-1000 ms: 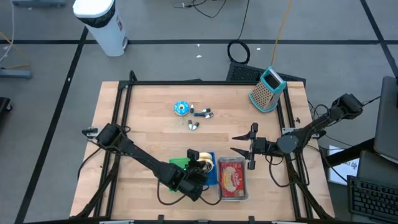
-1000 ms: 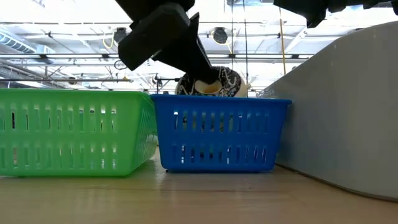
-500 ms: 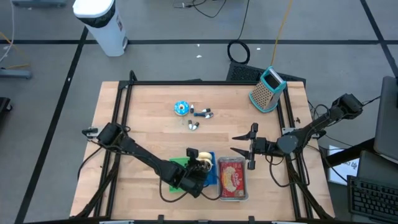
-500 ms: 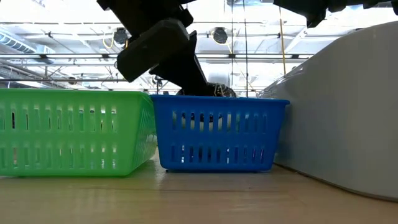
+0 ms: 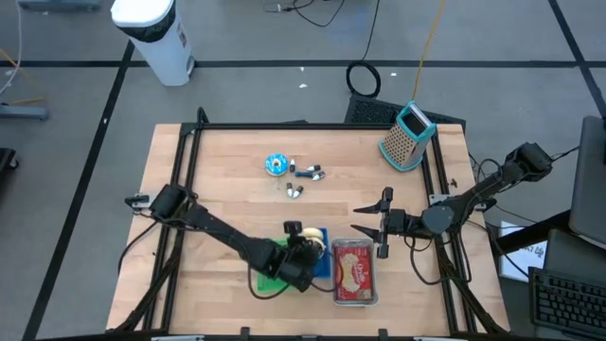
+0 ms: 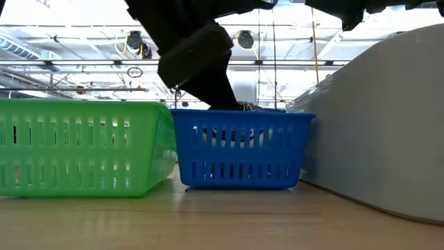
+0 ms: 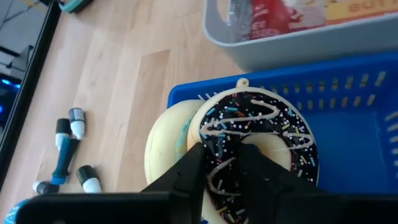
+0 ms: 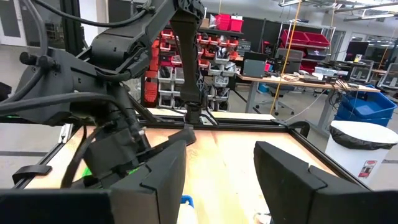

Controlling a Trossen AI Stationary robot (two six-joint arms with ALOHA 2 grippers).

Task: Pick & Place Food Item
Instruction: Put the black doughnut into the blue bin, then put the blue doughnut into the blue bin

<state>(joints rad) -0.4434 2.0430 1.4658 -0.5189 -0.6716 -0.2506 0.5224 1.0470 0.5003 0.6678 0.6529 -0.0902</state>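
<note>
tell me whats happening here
The left end effector is lowering a chocolate donut with sprinkles into the blue basket, beside the green basket. Its fingers straddle the donut's near edge. The right end effector waits open above the table.

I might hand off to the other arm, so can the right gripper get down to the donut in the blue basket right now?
Probably not: the left gripper sits on the donut in the blue basket, blocking it.

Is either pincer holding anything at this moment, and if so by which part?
The left pincer straddles the chocolate donut's ring inside the blue basket, possibly letting go. The right pincer is open and empty.
</note>
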